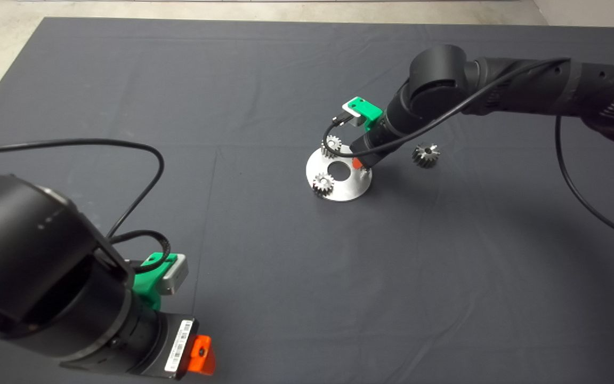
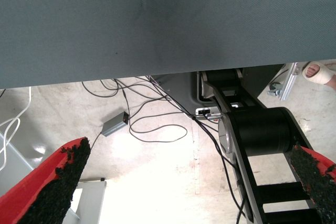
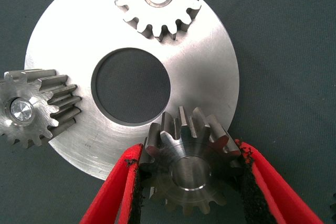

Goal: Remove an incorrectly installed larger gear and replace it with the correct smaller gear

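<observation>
Parked over the mat's (image 1: 264, 277) near left corner, the left gripper (image 2: 194, 182) hangs with its fingers spread wide, holding nothing. From the right edge, the right gripper (image 3: 189, 150) reaches down to the round metal plate (image 3: 210, 66) near the mat's middle. Its pads clamp both sides of the smaller gear (image 3: 186, 174), which sits at the plate's rim (two pale gears (image 3: 157, 1) occupy other rim spots). On the bare mat lies the larger gear (image 1: 425, 154), near the plate on its right-edge side.
</observation>
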